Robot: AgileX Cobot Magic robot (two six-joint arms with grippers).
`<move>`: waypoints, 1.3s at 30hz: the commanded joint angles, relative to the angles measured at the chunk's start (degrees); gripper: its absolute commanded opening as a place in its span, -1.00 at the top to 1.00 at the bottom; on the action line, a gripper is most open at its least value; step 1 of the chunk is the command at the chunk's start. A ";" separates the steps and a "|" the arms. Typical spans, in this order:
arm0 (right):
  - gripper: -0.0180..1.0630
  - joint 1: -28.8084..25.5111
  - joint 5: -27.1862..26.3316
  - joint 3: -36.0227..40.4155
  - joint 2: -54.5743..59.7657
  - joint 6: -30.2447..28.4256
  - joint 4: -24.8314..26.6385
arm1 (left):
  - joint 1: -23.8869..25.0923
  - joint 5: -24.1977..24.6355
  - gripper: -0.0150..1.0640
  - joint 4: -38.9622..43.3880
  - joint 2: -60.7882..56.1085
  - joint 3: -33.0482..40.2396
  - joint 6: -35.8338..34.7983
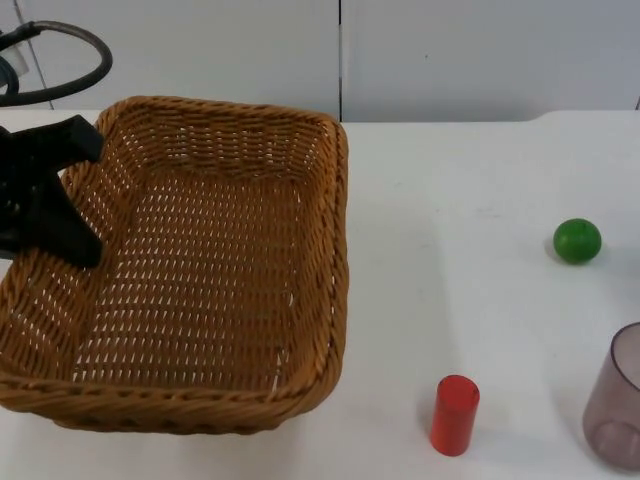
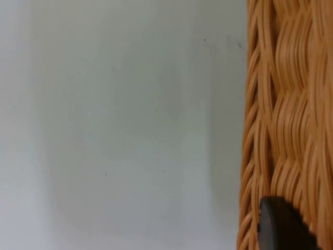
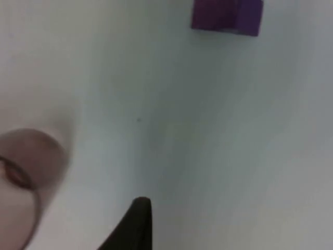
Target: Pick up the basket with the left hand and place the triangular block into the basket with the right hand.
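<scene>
A large woven wicker basket (image 1: 335,250) takes up the left half of the table in the top view. My left gripper (image 1: 88,195) is at the basket's left wall. Its two black fingers are nearly closed on the rim. In the left wrist view one black fingertip (image 2: 283,226) lies against the basket's weave (image 2: 291,104), with bare table beside it. My right gripper (image 3: 136,224) hovers over bare table. A purple block (image 3: 226,15) lies ahead of it; I cannot make out the block's shape.
A green ball (image 1: 577,241) lies at the right. A red cylinder (image 1: 455,414) stands near the front edge. A translucent purple cup (image 1: 622,400) stands at the front right, and the cup (image 3: 21,177) is also beside my right gripper. The grey wall closes the back.
</scene>
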 commanded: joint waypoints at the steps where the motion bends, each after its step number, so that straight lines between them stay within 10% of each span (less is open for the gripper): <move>1: -0.93 -0.31 -1.85 -1.55 2.05 -3.55 -2.61 | 0.11 0.25 0.98 -2.23 -0.88 -0.05 0.26; 17: -0.93 -0.78 -7.67 -14.88 26.00 -38.47 -2.43 | 0.11 0.75 0.98 -2.23 -0.88 -0.05 0.54; 39: -0.93 -1.08 -7.73 -23.31 41.39 -48.83 -4.52 | 0.11 0.35 0.98 -2.51 -0.88 -0.05 0.66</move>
